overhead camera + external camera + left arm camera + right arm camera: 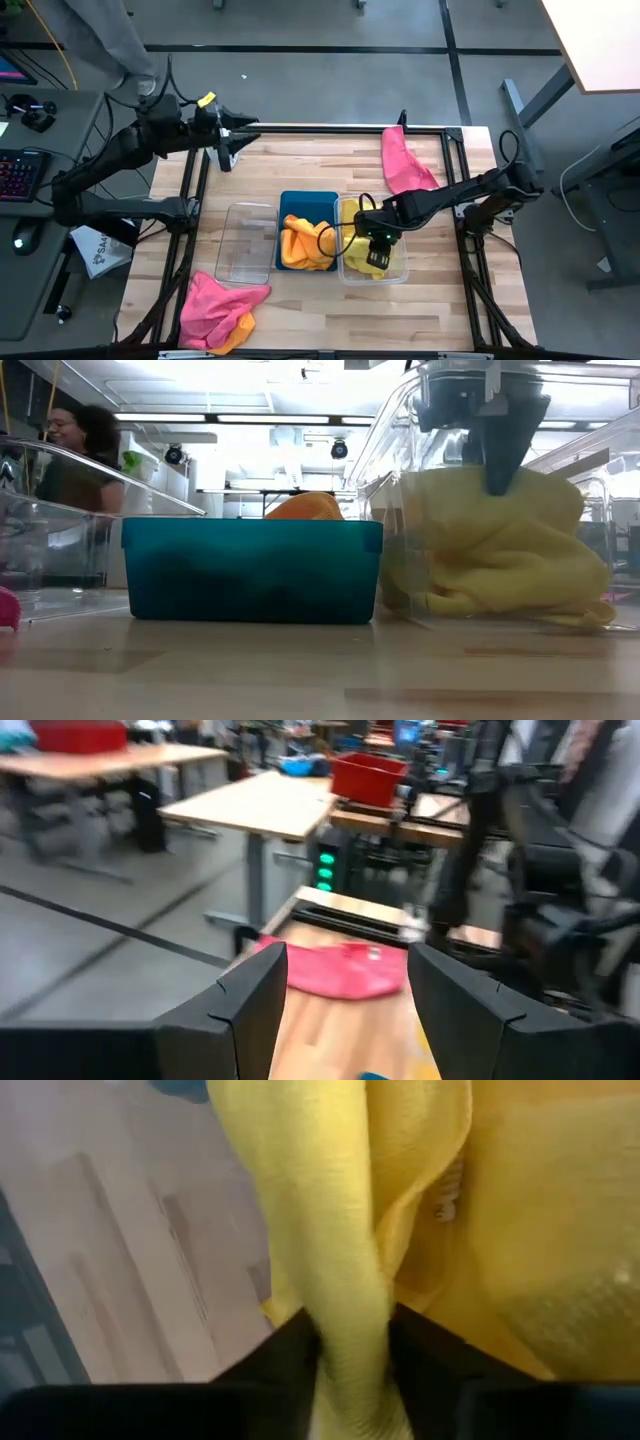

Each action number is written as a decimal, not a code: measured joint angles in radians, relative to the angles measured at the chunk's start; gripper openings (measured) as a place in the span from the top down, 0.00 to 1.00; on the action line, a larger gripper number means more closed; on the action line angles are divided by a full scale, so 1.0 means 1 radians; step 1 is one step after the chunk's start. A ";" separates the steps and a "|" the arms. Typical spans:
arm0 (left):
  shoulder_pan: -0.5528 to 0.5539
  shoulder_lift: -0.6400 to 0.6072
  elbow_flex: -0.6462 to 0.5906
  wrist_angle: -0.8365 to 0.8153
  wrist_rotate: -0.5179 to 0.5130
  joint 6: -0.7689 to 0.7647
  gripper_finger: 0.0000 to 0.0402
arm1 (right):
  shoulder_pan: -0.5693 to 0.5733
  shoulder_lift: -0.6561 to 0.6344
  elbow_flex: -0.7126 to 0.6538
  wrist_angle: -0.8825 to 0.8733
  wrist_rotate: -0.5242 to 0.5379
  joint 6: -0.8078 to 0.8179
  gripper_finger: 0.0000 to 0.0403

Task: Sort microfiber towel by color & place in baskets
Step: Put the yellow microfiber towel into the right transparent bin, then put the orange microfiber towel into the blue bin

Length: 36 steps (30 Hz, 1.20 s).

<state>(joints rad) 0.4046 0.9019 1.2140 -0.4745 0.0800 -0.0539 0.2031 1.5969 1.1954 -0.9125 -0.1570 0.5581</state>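
Note:
My right gripper reaches down into the right clear bin and is shut on a yellow towel. In the low view its dark finger meets the top of the yellow heap. The blue bin in the middle holds orange towels. The left clear bin shows no cloth. One pink towel lies at the far right. A pink and orange heap lies at the near left. My left gripper hovers open over the far left corner. My right gripper pinches a raised fold of the yellow towel between its two fingers, coming from above and pointing down. The fold runs up between the fingers. The rest of the towel lies in the right clear bin on other yellow cloth.
The three bins stand side by side at the table's middle. A black frame rail runs along the far edge, with posts at the sides. A person is in the room beyond the table. Bare wood lies near the front edge.

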 joint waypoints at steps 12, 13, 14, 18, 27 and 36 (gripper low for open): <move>-0.164 0.041 0.000 0.056 0.044 -0.242 0.51 | -0.024 -0.021 0.241 -0.233 0.065 -0.216 0.29; -0.193 0.052 0.000 0.058 0.035 -0.268 0.51 | -0.023 -0.031 0.264 -0.241 0.103 -0.223 0.29; -0.225 0.066 0.000 0.054 0.033 -0.297 0.51 | -0.023 -0.040 0.283 -0.249 0.136 -0.224 0.29; -0.416 0.141 0.000 0.003 0.032 -0.451 0.51 | 0.007 -0.102 0.320 -0.242 0.231 -0.198 0.30; -0.962 0.350 0.000 -0.096 0.024 -1.027 0.51 | 0.088 -0.259 0.301 -0.243 0.563 -0.197 0.32; -1.250 0.603 0.000 -0.107 -0.015 -1.204 0.51 | 0.085 -0.289 0.301 -0.150 0.617 -0.199 0.32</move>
<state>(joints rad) -0.8459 1.5049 1.2140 -0.5815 0.0653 -1.2578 0.2878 1.3080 1.4967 -1.0621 0.4599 0.3587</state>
